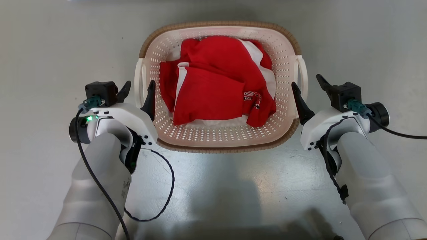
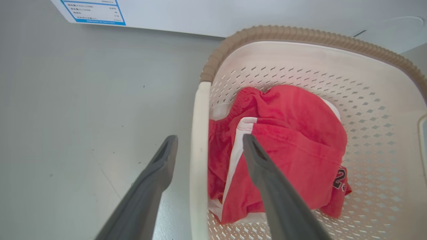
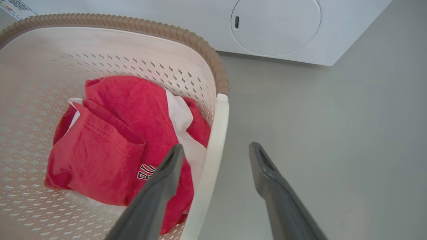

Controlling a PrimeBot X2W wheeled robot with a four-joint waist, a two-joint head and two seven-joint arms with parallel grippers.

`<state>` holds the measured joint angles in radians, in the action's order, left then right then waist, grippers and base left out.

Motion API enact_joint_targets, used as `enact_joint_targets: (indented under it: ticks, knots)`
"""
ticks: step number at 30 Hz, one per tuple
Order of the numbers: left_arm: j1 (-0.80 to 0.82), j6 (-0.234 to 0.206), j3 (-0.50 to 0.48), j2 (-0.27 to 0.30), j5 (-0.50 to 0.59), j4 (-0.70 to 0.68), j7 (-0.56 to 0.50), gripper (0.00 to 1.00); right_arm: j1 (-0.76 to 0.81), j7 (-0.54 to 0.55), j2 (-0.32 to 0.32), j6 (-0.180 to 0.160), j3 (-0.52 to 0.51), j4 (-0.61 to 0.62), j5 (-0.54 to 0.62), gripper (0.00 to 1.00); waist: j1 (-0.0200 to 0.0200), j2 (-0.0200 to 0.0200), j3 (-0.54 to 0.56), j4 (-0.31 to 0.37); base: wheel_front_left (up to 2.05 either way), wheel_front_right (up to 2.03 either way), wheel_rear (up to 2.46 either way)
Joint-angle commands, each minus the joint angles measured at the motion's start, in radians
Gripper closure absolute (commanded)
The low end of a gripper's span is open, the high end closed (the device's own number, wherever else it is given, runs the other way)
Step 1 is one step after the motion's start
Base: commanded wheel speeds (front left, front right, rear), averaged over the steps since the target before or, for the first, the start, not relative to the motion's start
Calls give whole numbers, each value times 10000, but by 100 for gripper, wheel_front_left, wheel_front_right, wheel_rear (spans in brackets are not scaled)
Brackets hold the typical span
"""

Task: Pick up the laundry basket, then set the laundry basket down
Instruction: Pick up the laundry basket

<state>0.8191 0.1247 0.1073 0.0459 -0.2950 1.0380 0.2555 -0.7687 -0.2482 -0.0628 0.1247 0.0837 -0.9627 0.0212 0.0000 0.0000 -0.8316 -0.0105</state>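
Note:
The laundry basket [image 1: 283, 50] stands on the grey floor straight ahead, cream-white and perforated with a brown woven-look rim. Red and white clothes [image 1: 217, 83] lie inside it. My left gripper [image 1: 139, 89] is open and straddles the basket's white left handle [image 1: 138, 78], one finger outside and one inside the wall. In the left wrist view that handle [image 2: 199, 140] runs between my fingers [image 2: 163, 160]. My right gripper [image 1: 308, 86] is open too, straddling the right handle [image 1: 303, 71]. The right wrist view shows the handle [image 3: 217, 140] between the two dark fingers [image 3: 263, 166].
A white washing machine [image 3: 277, 30] stands just beyond the basket, its round door facing me. A blue-bordered label [image 2: 96, 11] is stuck on its front. Bare grey floor [image 1: 50, 50] lies on both sides of the basket and in front of me.

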Motion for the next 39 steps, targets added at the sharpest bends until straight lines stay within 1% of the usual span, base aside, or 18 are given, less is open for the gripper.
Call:
enact_joint_targets:
  ticks: [1,8,14,15,23,27,36,39]
  knots:
    - [-19,59,-149,293,61,-22,63,0,170,-136,125,60,187,-36,-134,0,0,0,-58,-22,0,0,0]
    - [378,12,-63,263,184,422,63,0,-214,-136,125,60,261,-453,-557,0,0,0,-261,-107,0,0,0]
    - [745,-7,82,236,271,996,63,0,-653,-136,125,60,421,-1220,-1010,0,0,0,-317,-168,0,0,0]
    - [801,-4,93,222,239,1152,62,0,-709,-136,125,60,439,-1360,-1236,0,0,0,-311,-195,0,0,0]
    - [1309,22,325,147,117,1909,57,0,-1162,-136,125,60,865,-2246,-1989,0,0,0,-336,-261,0,0,0]
    - [1525,25,523,126,149,2178,-153,0,-1351,-136,125,60,1229,-2577,-2369,0,0,0,-401,-296,0,0,0]
    - [1694,22,699,95,80,2353,-178,0,-1547,-136,126,60,1777,-2797,-2857,0,0,0,-453,-308,0,0,0]
    - [1704,20,836,90,127,2403,-340,0,-1581,-136,126,60,1986,-2814,-3074,0,0,0,-443,-276,0,0,0]
